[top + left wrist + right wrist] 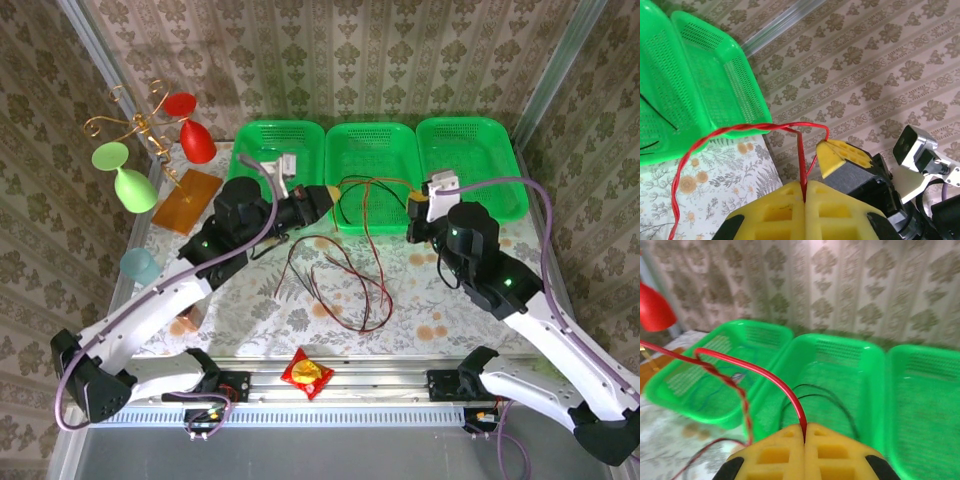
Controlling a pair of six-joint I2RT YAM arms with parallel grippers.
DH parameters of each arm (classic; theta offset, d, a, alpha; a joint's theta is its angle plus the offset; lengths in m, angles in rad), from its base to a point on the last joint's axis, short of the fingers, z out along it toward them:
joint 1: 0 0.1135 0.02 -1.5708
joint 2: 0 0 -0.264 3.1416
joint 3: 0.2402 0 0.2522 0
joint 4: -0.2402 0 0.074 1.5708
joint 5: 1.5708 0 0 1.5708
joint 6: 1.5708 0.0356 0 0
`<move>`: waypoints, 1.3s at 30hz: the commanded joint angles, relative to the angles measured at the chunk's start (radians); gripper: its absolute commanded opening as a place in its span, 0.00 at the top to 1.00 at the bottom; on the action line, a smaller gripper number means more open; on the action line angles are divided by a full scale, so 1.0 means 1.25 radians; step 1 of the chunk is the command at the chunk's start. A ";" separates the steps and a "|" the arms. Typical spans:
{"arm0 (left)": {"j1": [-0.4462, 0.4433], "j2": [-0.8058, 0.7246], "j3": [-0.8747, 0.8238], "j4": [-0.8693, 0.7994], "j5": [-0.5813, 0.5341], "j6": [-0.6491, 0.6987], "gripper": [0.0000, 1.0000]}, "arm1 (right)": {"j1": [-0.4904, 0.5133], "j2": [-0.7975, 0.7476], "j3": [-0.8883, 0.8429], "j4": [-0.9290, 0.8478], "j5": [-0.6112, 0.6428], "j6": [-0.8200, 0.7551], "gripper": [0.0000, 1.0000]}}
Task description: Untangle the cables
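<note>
Left fingers (801, 199) are pressing together on a red cable (801, 150), which is rising straight out of the seam between the pads. Right fingers (801, 437) are clamping a red strand the same way, and it is arching off toward the left of that frame. From overhead, both are hanging high over the left and right sides of the middle green basket (375, 140), with red line sagging between them. The rest of the cables (340, 280), red and dark loops, are lying on the table at frame centre below the baskets. Which strands are crossing there I can't make out at this size. Black strands (815, 395) are trailing inside the middle basket.

Risks:
- A twisted stretch of red (725, 382) is sitting left of the right fingers. Pulling the two grips apart would likely be freeing that twist, not cinching it tighter.
- A thin wire in flat pads may be slipping out under tension.
- Loose loops could be snagging on the basket rim or dragging the black strands along.
</note>
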 commanded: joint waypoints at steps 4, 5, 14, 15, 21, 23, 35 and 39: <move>0.000 0.050 0.191 -0.094 0.025 0.089 1.00 | -0.039 -0.019 0.080 -0.027 0.157 -0.114 1.00; 0.002 0.056 0.218 -0.109 0.024 0.095 1.00 | -0.047 -0.019 0.091 -0.021 0.165 -0.123 1.00; 0.053 0.085 0.347 -0.170 0.032 0.125 1.00 | -0.116 -0.013 0.158 0.029 0.179 -0.170 1.00; 0.060 0.084 0.349 -0.171 0.035 0.125 1.00 | -0.123 -0.012 0.160 0.035 0.179 -0.171 1.00; 0.119 0.058 0.344 -0.188 0.042 0.126 1.00 | -0.186 -0.010 0.162 0.059 0.168 -0.162 1.00; 0.147 0.038 0.337 -0.203 0.035 0.134 1.00 | -0.204 -0.004 0.166 0.056 0.167 -0.155 1.00; 0.296 -0.138 0.241 -0.342 -0.157 0.287 1.00 | -0.298 -0.021 0.105 0.095 0.273 -0.126 1.00; 0.334 -0.222 0.153 -0.313 -0.249 0.308 1.00 | -0.333 -0.038 0.079 0.116 0.302 -0.113 1.00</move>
